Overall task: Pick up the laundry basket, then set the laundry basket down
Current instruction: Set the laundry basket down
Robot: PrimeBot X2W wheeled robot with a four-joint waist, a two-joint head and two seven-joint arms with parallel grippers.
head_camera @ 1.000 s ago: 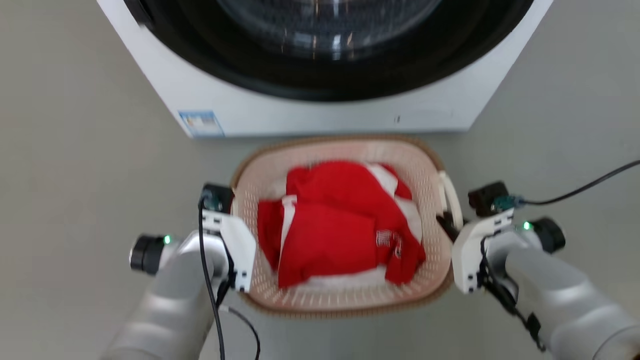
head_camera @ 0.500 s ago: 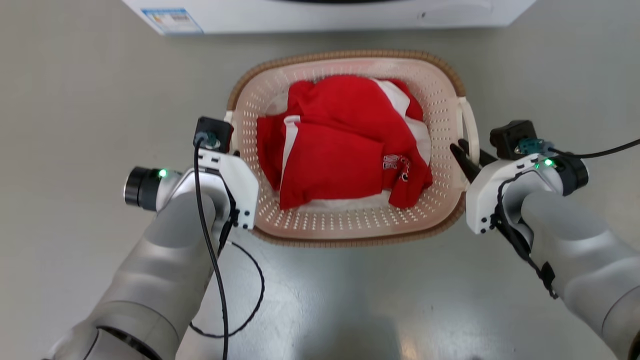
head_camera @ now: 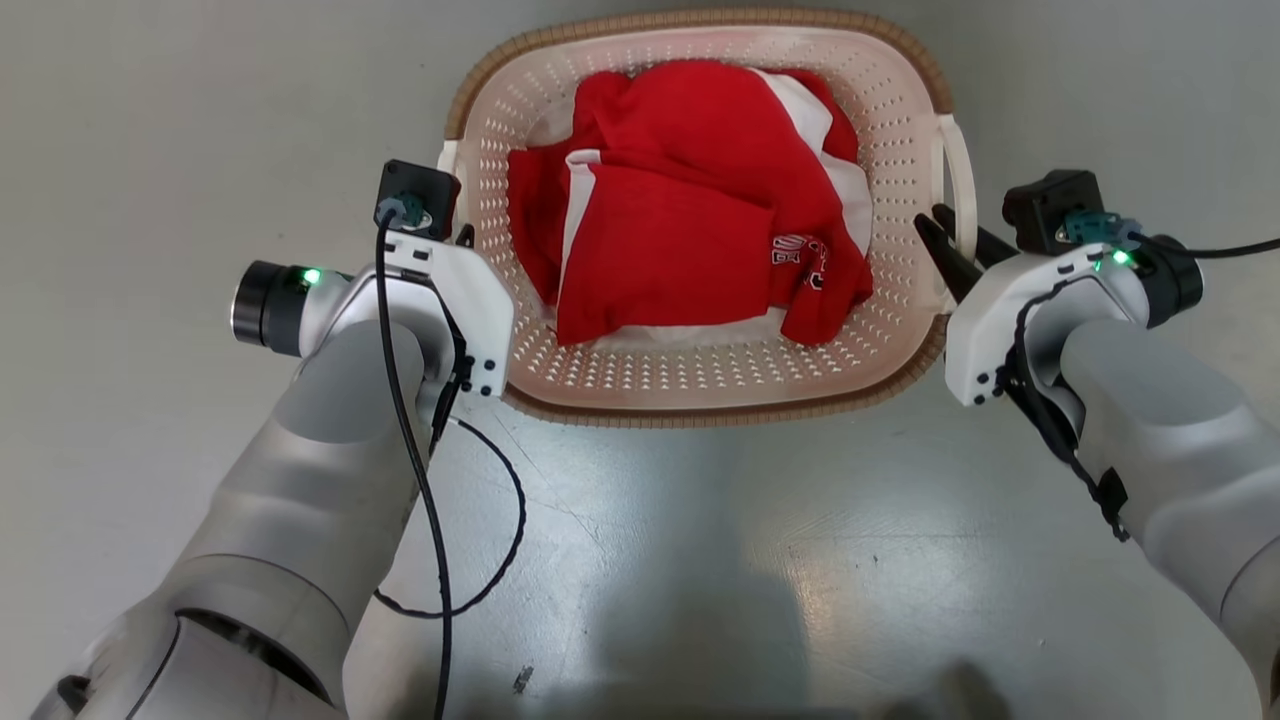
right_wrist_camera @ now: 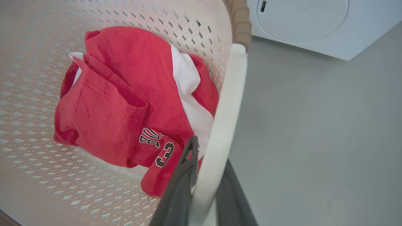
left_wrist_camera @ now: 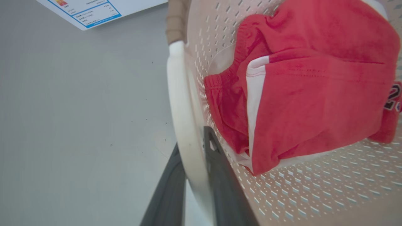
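two hands pinch the laundry basket's (head_camera: pixel 700 375) handles (head_camera: pixel 962 175), left hand (left_wrist_camera: pixel 192 147) at 9 o'clock, right hand (right_wrist_camera: pixel 209 153) at 3; one slip would tip it.

Left fingers (left_wrist_camera: pixel 221 182), right fingers (right_wrist_camera: pixel 177 191) narrowly apart.

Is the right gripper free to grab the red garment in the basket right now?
Probably not: the right gripper is shut on the laundry basket's handle, though the red garment lies uncovered nearby.

One laundry basket (head_camera: pixel 700 385), one red-and-white garment heap (head_camera: pixel 670 240), two arms (head_camera: pixel 330 420) (head_camera: pixel 1150 400), one washer (right_wrist_camera: pixel 301 18).
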